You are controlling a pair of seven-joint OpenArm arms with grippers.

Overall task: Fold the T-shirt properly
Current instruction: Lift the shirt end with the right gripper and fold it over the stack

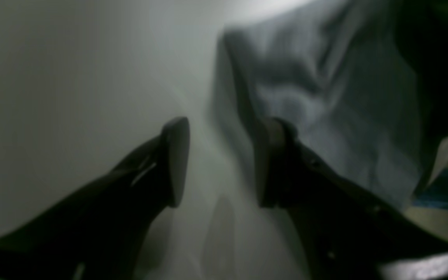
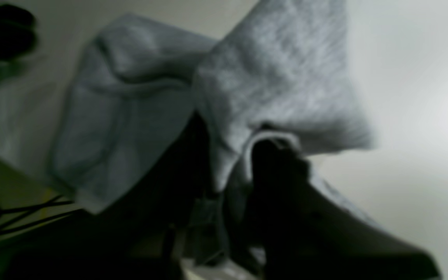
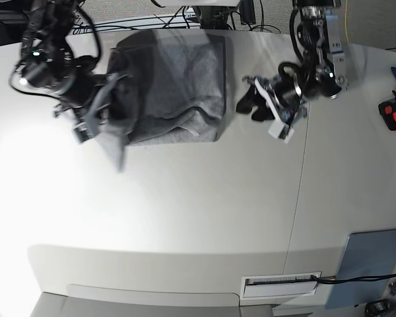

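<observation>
White laminate forms the table (image 3: 185,218), the largest surface in view. On its far half lies the T-shirt (image 3: 175,89), heather-grey, bunched into a rough block with its long axis running away from the near edge.

Right gripper (image 3: 96,122): positioned at the shirt's side edge, on the left of the base view. In the right wrist view the right gripper (image 2: 247,171) has its fingers clenched on a fold of the T-shirt (image 2: 278,74), and a flap of cloth hangs up and over the fingertips. This arm is the nearer one; it is in contact with the garment.

Left gripper (image 3: 257,105): positioned just beside the opposite edge of the shirt, apart from it. In the left wrist view the left gripper (image 1: 220,163) has its fingers spread and released, nothing between them; the T-shirt (image 1: 325,97) lies ahead and to one side of the far fingertip.

Judgement: the next move depends on carrying the held edge across toward the left gripper's side.

Limits: both wrist views are dark and blurred. No lettering, neck or sleeves can be made out. A grey-blue panel (image 3: 366,267) sits at the near corner, well apart.
</observation>
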